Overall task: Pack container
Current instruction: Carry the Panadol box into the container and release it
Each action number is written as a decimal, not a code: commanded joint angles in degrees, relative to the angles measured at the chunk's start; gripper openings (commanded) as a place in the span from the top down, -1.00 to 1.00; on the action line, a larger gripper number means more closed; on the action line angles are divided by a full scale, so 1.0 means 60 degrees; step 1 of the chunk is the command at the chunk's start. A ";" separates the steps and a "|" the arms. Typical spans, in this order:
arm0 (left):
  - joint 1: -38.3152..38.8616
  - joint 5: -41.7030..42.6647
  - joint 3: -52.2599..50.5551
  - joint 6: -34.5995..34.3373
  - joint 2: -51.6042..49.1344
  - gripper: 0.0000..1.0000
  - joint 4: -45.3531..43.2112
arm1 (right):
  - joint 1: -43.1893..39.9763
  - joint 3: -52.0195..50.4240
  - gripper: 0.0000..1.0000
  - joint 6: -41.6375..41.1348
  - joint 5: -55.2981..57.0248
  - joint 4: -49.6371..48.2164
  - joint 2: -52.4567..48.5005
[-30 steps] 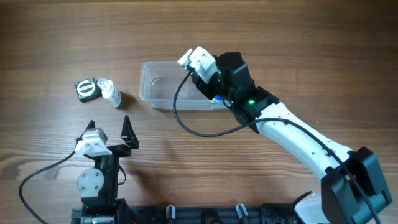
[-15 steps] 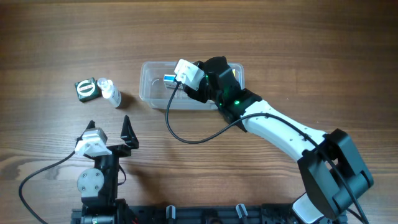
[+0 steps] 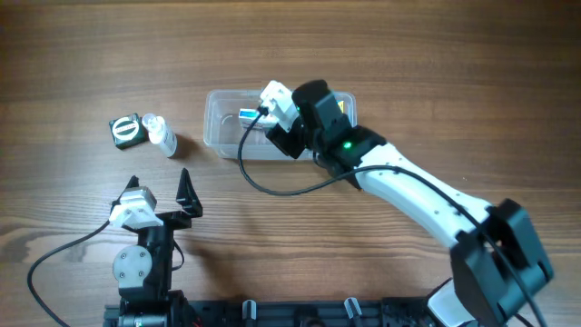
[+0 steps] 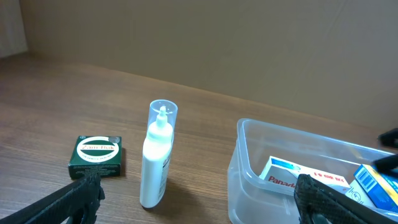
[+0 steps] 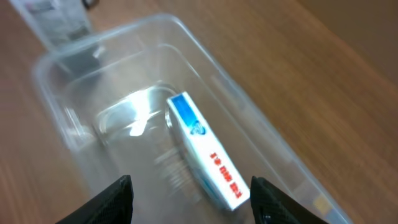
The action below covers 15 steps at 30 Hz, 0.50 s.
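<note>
a dark green box sits at far left, just beside a white bottle on the wooden table. below them the left gripper rests with fingers spread wide, empty. right of the bottle stands the container, with a blue-and-white carton inside. the right gripper hovers over it, fingers wide, gripping nothing.

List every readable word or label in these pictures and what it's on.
"Panad", red, rest hidden, on the white box in the clear tub.
Logo on the green box: too blurred to read.
Print on the bottle: too small.
Print on the blue carton: too small.
</note>
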<state>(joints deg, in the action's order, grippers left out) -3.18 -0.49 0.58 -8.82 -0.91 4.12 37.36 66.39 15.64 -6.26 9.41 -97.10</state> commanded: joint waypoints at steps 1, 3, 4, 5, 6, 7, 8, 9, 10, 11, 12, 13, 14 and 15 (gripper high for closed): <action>-0.0069 0.0080 -0.0044 0.0178 0.0007 -0.99 0.0007 | 0.0047 0.1096 -0.21 -0.1198 -0.0831 0.1111 0.0474; -0.0069 0.0084 -0.0044 0.0178 0.0007 -0.99 0.0007 | 0.0047 0.1417 -0.20 -0.1745 -0.0954 0.1916 0.0492; -0.0069 0.0080 -0.0044 0.0178 0.0007 -0.99 0.0007 | 0.0047 0.1588 -0.20 -0.2011 -0.0951 0.2237 0.0510; -0.0069 0.0084 -0.0044 0.0178 0.0007 -0.99 0.0007 | 0.0022 0.1909 -0.22 -0.2437 -0.0951 0.2750 0.0557; -0.0069 0.0080 -0.0044 0.0178 0.0007 -1.00 0.0007 | -0.0011 0.2164 -0.28 -0.2758 -0.0947 0.3151 0.0630; -0.0069 0.0084 -0.0044 0.0178 0.0007 -0.99 0.0007 | -0.0066 0.2404 -0.38 -0.3027 -0.0947 0.3497 0.0747; -0.0069 0.0084 -0.0044 0.0178 0.0007 -0.99 0.0007 | -0.0149 0.2619 -0.46 -0.3257 -0.0940 0.3803 0.0889; -0.0073 0.0084 -0.0044 0.0178 0.0007 -0.99 0.0007 | -0.0284 0.2812 -0.53 -0.3497 -0.0940 0.4073 0.1067; -0.0069 0.0080 -0.0044 0.0178 0.0007 -1.00 0.0007 | -0.0459 0.2962 -0.61 -0.3690 -0.0929 0.4295 0.1246; -0.0069 0.0084 -0.0044 0.0178 0.0007 -0.99 0.0007 | -0.0692 0.3085 -0.72 -0.3876 -0.0892 0.4492 0.1453; -0.0069 0.0080 -0.0044 0.0178 0.0007 -0.99 0.0007 | -0.0991 0.3177 -0.86 -0.4014 -0.0787 0.4666 0.1654; -0.0073 0.0084 -0.0044 0.0178 0.0007 -0.99 0.0007 | -0.1333 0.3202 -0.99 -0.4197 -0.0619 0.4787 0.1861; -0.0069 0.0080 -0.0044 0.0178 0.0007 -0.99 0.0007 | -0.1698 0.3202 -0.99 -0.4342 -0.0419 0.4885 0.2055; -0.0069 0.0080 -0.0044 0.0178 0.0007 -0.99 0.0007 | -0.2084 0.3202 -0.99 -0.4470 -0.0178 0.5027 0.2211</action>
<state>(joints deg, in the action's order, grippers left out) -3.18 -0.49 0.58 -8.82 -0.91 4.12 31.55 83.35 -4.89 -10.81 37.95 -89.08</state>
